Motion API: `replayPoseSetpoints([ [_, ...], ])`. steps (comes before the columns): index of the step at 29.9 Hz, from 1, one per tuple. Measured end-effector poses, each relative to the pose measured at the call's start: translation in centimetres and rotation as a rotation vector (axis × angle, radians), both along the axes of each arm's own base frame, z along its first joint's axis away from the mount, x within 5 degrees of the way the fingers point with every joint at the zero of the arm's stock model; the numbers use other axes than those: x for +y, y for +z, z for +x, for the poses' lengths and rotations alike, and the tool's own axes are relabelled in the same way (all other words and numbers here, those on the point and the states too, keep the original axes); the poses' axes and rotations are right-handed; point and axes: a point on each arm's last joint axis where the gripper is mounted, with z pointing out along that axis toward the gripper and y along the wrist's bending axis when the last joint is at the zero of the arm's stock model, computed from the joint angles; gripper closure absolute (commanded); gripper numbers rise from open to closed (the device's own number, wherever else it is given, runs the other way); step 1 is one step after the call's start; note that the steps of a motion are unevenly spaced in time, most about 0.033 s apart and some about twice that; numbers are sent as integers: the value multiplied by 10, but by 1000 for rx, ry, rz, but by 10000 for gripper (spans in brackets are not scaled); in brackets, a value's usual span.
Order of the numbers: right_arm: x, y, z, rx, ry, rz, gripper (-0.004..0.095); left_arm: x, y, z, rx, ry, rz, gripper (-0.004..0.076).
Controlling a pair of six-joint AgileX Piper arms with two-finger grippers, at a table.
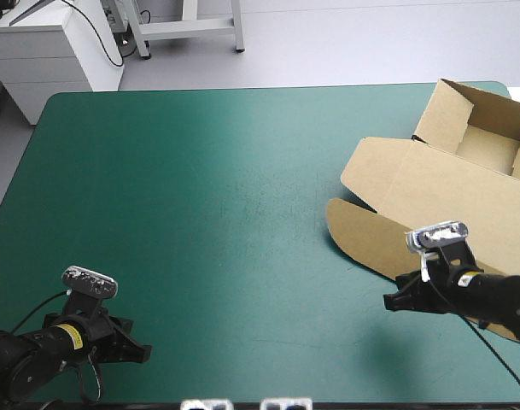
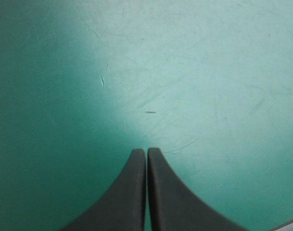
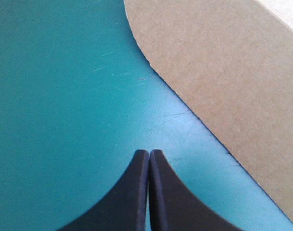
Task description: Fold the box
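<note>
Teal-green cover point(image 1: 200, 213), brown box point(image 1: 439, 196) far right, left tool point(image 2: 146, 150) and right tool point(image 3: 149, 151) pinched together

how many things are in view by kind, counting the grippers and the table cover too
box, brown: 1
grippers, black, jaws shut: 2 (left gripper, right gripper)
teal-green cover: 1
total: 4
</note>
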Motion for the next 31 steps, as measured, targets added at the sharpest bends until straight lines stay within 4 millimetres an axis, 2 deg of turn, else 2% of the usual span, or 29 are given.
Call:
replayPoseSetpoints([
  [6,-2,1,-41,-131,10,-3,922,0,1,1,-15,1,-3,732],
  [12,-5,-15,-63,-170,17,-38,922,0,-1,1,-12,1,-1,732],
  [18,-6,-28,-70,-147,21,-44,922,1,-17,-1,31,1,19,732],
  [31,-6,-29,-70,-141,23,-46,922,-1,-17,-2,41,2,-12,732],
])
